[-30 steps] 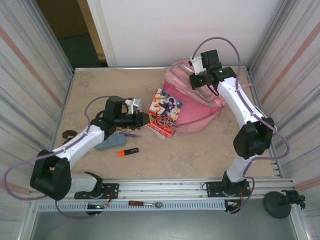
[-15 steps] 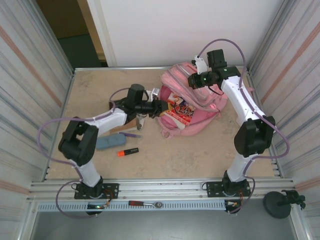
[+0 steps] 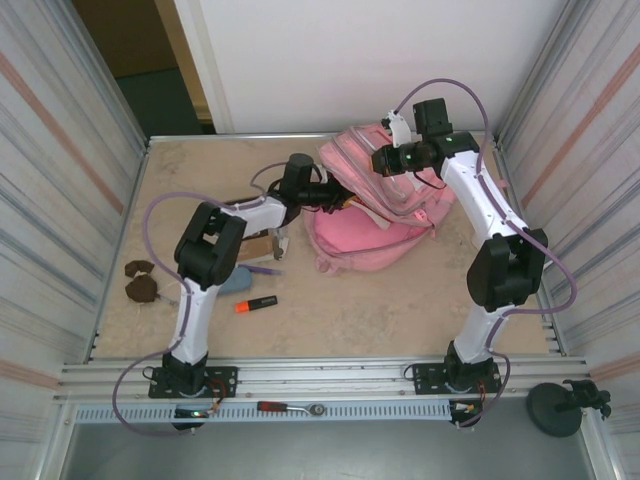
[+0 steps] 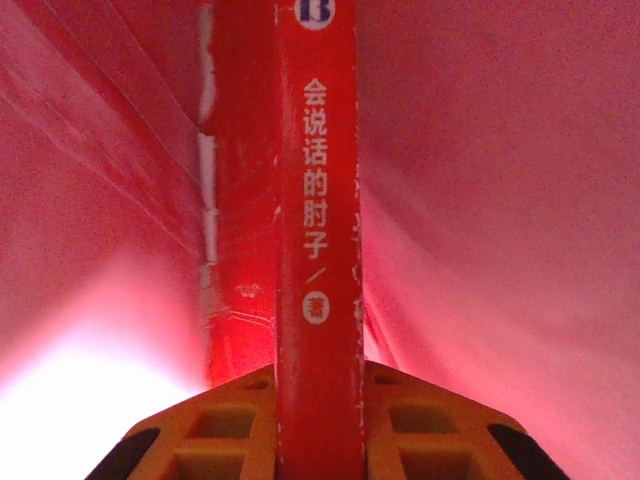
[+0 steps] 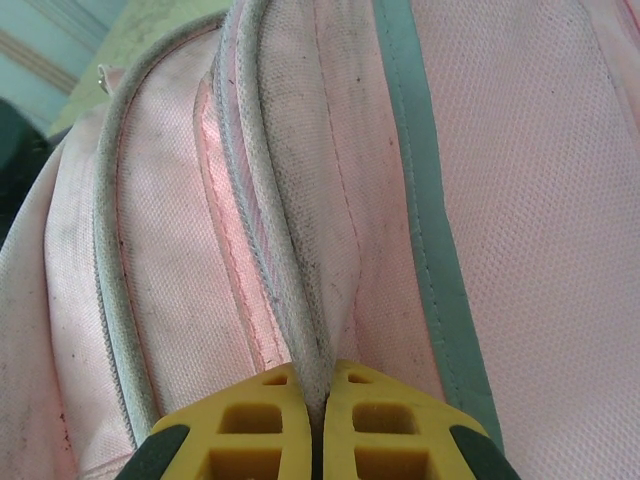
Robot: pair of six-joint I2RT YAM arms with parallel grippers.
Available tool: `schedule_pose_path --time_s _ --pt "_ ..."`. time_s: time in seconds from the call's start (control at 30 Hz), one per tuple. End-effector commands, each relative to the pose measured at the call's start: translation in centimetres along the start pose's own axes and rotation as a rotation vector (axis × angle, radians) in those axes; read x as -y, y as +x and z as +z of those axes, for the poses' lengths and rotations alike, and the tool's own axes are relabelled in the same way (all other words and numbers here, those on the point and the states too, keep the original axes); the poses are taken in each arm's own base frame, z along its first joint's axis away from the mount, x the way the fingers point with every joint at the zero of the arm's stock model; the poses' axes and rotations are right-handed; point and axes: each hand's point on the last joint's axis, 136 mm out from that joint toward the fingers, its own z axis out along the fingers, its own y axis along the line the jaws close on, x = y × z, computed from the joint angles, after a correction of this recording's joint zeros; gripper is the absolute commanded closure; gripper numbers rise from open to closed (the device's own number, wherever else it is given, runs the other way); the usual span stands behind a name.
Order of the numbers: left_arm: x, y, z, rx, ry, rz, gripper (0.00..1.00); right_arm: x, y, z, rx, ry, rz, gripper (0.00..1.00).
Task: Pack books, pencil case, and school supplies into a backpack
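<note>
Beige table (image 3: 400, 310), walled in: red book (image 4: 316, 250) sits deep inside the pink backpack (image 3: 370, 235), spine toward the wrist camera. It is pinched between the left gripper (image 4: 316, 440) fingers, not yet let go. Backpack lies by the far edge, right of middle. Right gripper (image 5: 322, 400) is pressed together on its piped opening rim. Left to pack: pencil case (image 3: 235, 284), purple pen (image 3: 263, 269) and orange marker (image 3: 257, 303), all left of middle, apart from the backpack.
</note>
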Motion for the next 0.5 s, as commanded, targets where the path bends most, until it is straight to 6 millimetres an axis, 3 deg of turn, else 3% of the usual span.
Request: schedule_pose_path --time_s 0.0,0.17,0.3,0.47 --pt "1.4 -2.8 0.3 0.066 0.001 0.115 0.88 -1.8 -2.7 -1.2 0.097 -0.074 -0.075 1.00" --pt "0.3 -2.3 0.0 -0.004 -0.032 0.149 0.60 -0.4 -1.3 -0.5 0.063 -0.049 -0.064 1.00" --pt "0.7 -1.0 -3.1 -0.004 -0.063 0.204 0.44 1.1 -0.6 -0.3 0.061 -0.027 -0.033 1.00" --pt "0.8 2.6 -7.7 -0.028 -0.091 0.229 0.37 2.0 -0.3 0.4 0.056 -0.023 -0.005 1.00"
